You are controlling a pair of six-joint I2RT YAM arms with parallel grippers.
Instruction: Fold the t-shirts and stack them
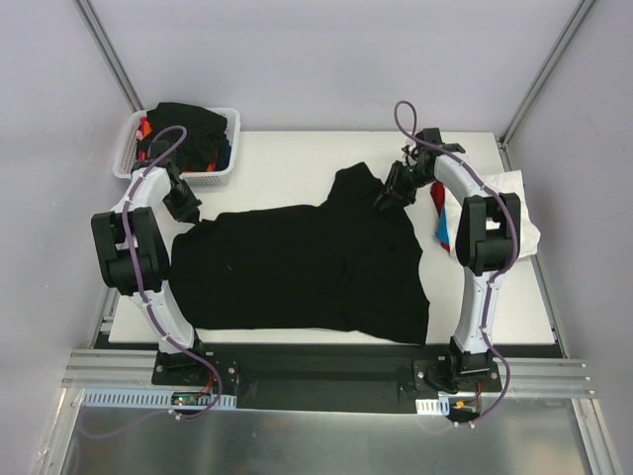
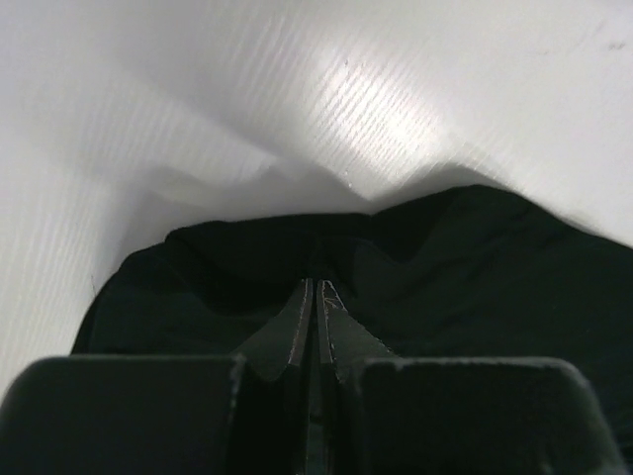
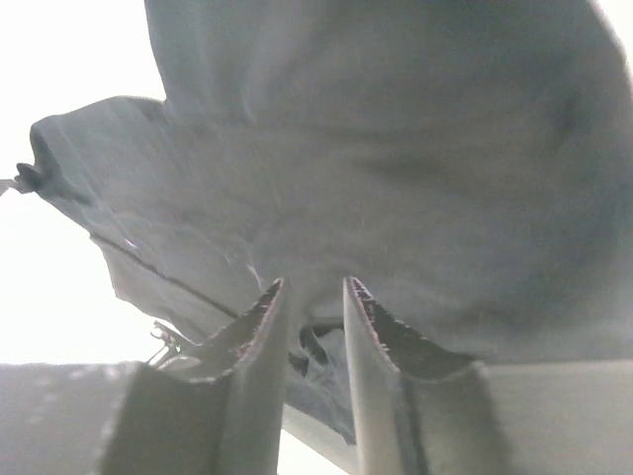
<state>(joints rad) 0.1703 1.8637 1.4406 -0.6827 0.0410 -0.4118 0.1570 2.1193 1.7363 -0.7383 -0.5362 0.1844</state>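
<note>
A large black t-shirt [image 1: 297,267] lies spread flat on the white table [image 1: 297,158]. My left gripper [image 1: 188,211] is at the shirt's left corner. In the left wrist view, this gripper [image 2: 316,282] is shut, pinching a ridge of the black cloth [image 2: 445,257]. My right gripper [image 1: 384,201] is at the raised sleeve at the shirt's upper right. Seen from the right wrist, its jaws [image 3: 312,282] stand narrowly apart above the black shirt [image 3: 396,148] with nothing between them.
A white mesh basket [image 1: 213,179] at the back left holds a black shirt [image 1: 188,124] and other coloured cloth. By the right arm lie a white shirt [image 1: 519,198], a red one [image 1: 437,198] and a blue one [image 1: 442,236].
</note>
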